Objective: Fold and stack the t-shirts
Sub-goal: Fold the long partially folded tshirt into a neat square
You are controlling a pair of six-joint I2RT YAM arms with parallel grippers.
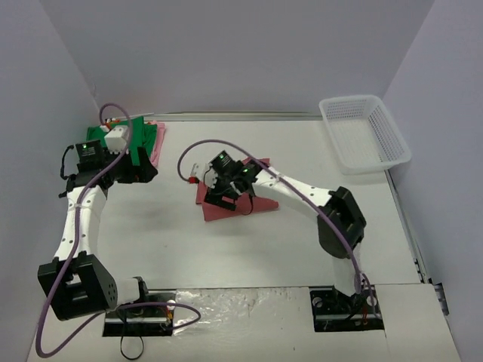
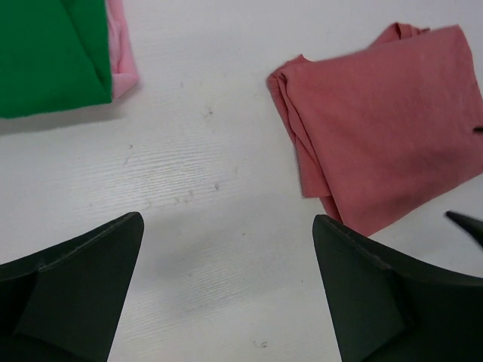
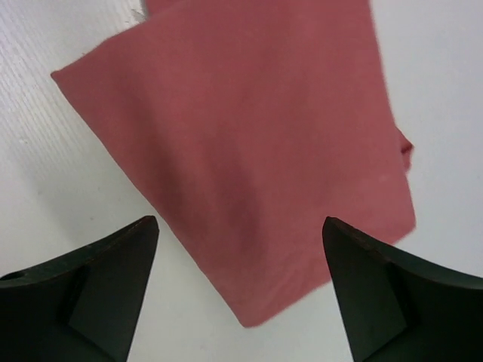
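The dusty-red t-shirt (image 1: 260, 202) lies folded on the white table's middle; in the right wrist view the same red t-shirt (image 3: 249, 136) fills the upper frame, one corner pointing down between the fingers. My right gripper (image 3: 240, 226) hovers open over that corner, holding nothing; from above it (image 1: 225, 197) is over the shirt's left part. The green t-shirt (image 1: 142, 142) lies folded on the pink t-shirt (image 1: 158, 142) at the far left. My left gripper (image 2: 226, 226) is open over bare table between the green t-shirt (image 2: 45, 53) with its pink edge (image 2: 122, 56) and the red t-shirt (image 2: 377, 121).
A white mesh basket (image 1: 364, 132) stands at the table's far right corner. Grey walls close in the back and both sides. A purple cable (image 1: 196, 147) loops above the table from each arm.
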